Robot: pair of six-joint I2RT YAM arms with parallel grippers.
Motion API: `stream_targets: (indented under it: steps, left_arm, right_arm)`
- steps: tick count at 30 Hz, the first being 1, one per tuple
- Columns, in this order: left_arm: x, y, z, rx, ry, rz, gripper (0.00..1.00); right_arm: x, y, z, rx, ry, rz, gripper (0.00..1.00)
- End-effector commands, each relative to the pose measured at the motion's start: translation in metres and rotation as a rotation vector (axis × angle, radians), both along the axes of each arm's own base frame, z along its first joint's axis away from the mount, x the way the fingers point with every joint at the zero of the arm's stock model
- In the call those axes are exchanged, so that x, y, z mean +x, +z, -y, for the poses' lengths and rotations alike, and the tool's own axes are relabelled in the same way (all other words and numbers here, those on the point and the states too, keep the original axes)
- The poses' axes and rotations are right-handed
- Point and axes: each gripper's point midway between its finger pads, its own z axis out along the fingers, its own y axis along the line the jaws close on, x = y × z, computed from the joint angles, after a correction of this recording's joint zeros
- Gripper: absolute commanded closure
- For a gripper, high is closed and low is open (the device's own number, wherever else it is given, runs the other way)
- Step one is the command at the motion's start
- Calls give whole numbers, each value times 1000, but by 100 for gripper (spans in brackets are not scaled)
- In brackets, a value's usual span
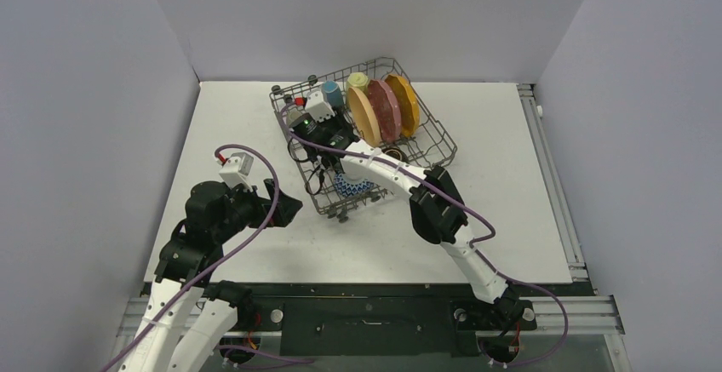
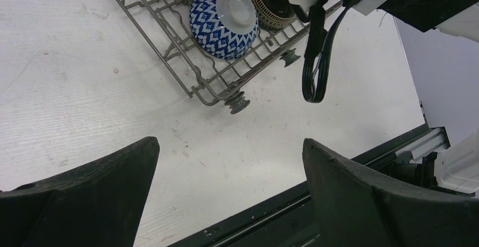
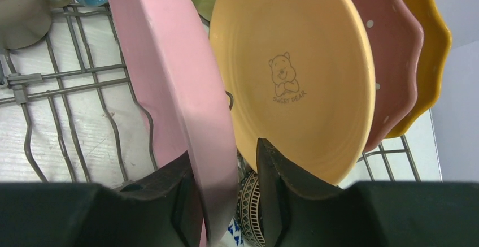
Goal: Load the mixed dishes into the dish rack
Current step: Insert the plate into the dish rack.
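Over the bare white counter (image 2: 85,89), my left hand (image 2: 231,202) hangs with fingers wide apart, holding nothing. Ahead of it is the near corner of the square grey wire dish rack (image 2: 186,69), a blue-white patterned bowl (image 2: 223,24) upturned inside. My right hand (image 3: 226,196) straddles an upright light pink plate (image 3: 169,72), fingers apart, with a gap at the right one. Right of that hand stand a pale orange bear-print plate (image 3: 294,72), a dark pink dotted plate (image 3: 390,49) and a yellow scalloped plate (image 3: 429,38).
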Motion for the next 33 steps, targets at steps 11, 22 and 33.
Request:
stream_targets:
  steps: [11, 22, 33]
  left_arm:
    - [9, 13, 2, -13, -11, 62, 4]
    - [9, 13, 2, -14, -12, 65, 4]
    - [10, 14, 1, -18, -10, 68, 4]
  right_arm:
    - [9, 27, -4, 91, -15, 56, 55]
    - [3, 43, -14, 213, 17, 45, 50]
    - [-3, 65, -10, 274, 23, 55, 47]
